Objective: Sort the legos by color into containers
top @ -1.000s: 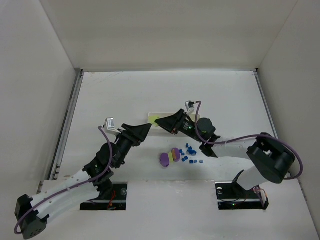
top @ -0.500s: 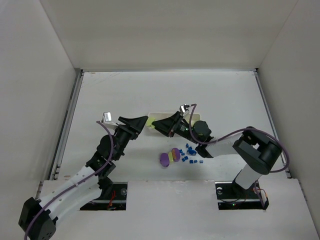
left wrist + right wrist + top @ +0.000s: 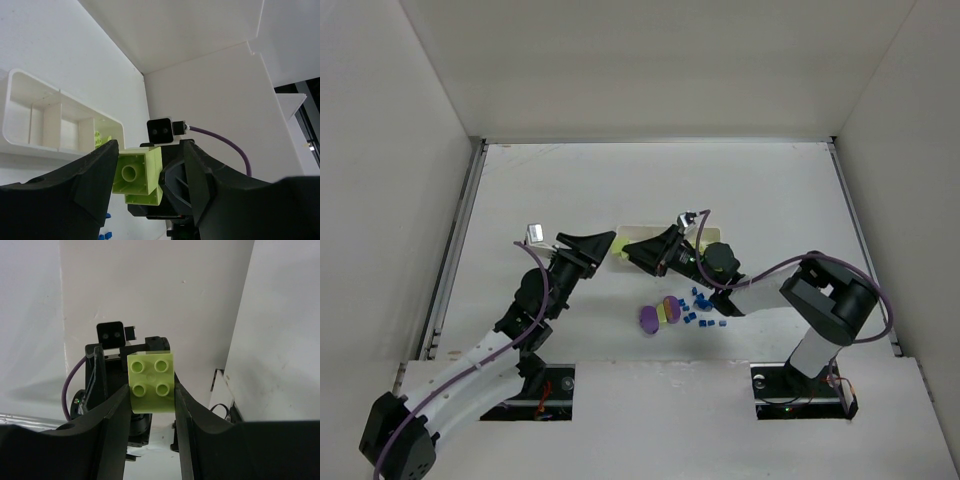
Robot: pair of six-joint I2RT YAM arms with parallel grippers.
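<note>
My right gripper (image 3: 630,250) (image 3: 151,390) is shut on a yellow-green block (image 3: 151,382), studs facing its camera. It holds the block above the left end of the white tray (image 3: 712,235). My left gripper (image 3: 610,246) (image 3: 150,167) faces it, jaws open around the same block (image 3: 137,172); only its left finger touches the block. The tray (image 3: 45,100) shows two bare compartments and yellow-green pieces (image 3: 100,139) in the third. A purple piece (image 3: 648,318), a purple and yellow-green pair (image 3: 669,309) and several dark-blue bricks (image 3: 702,305) lie on the table in front of the tray.
White walls enclose the table (image 3: 570,190) on three sides. The two arms cross the near half, their bases at the front edge. The right gripper hides much of the tray in the top view.
The right gripper has moved left with the block and the left gripper has moved toward it, so the two now meet tip to tip over the tray's left end.
</note>
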